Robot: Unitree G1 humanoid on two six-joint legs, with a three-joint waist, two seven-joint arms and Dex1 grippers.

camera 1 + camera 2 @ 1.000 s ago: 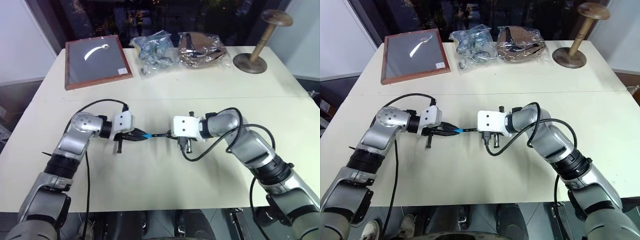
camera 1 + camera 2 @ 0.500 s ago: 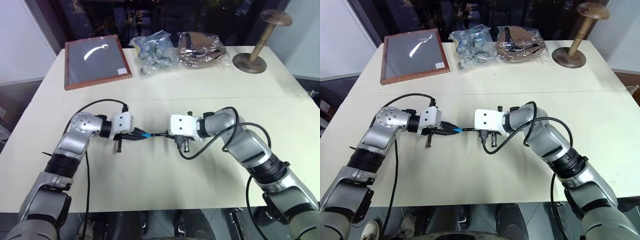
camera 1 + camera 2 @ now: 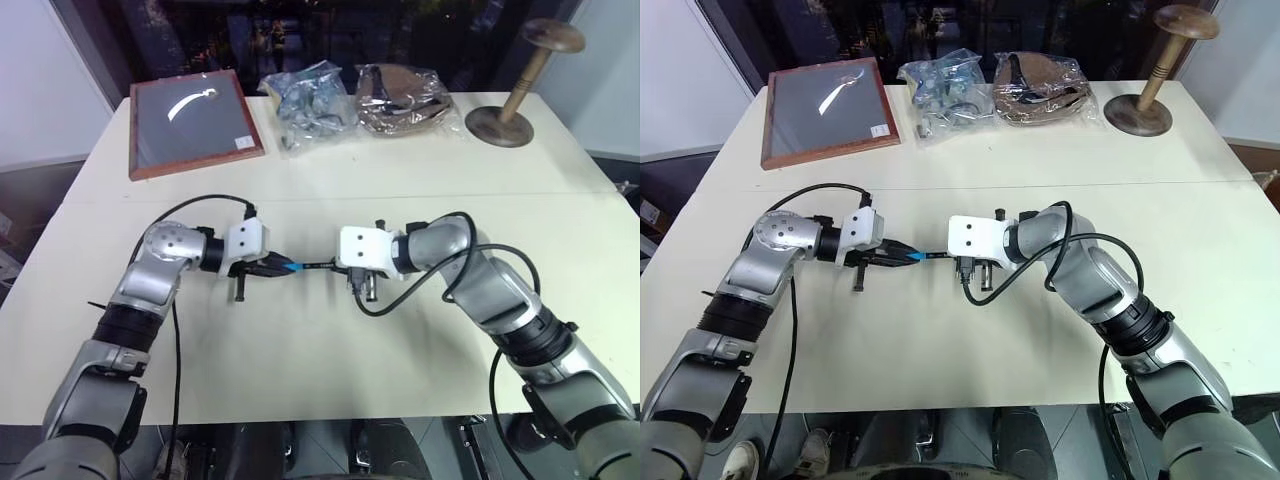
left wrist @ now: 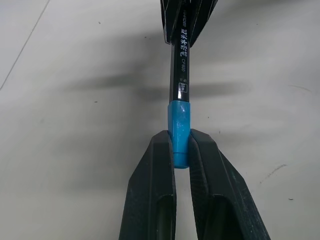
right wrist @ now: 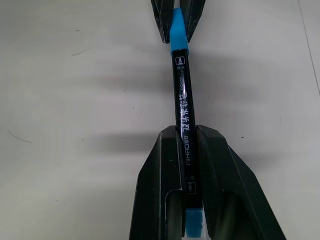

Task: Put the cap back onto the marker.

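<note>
We see a big pale table point(image 3: 420, 340). At its far left lies a flat wooden frame point(image 3: 192, 120). Beside that, at the far middle, lie two clear plastic bags point(image 3: 312, 105) with stuff inside. At the far right stands a wooden stand point(image 3: 518, 90).

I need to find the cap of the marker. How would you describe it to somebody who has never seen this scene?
Start at the cream table and find the two robot arms meeting over its middle. Between them runs a thin black marker, held by the right gripper. The cap sits on the marker's end, pinched in the left gripper: a short cylinder, bright light blue.
</note>
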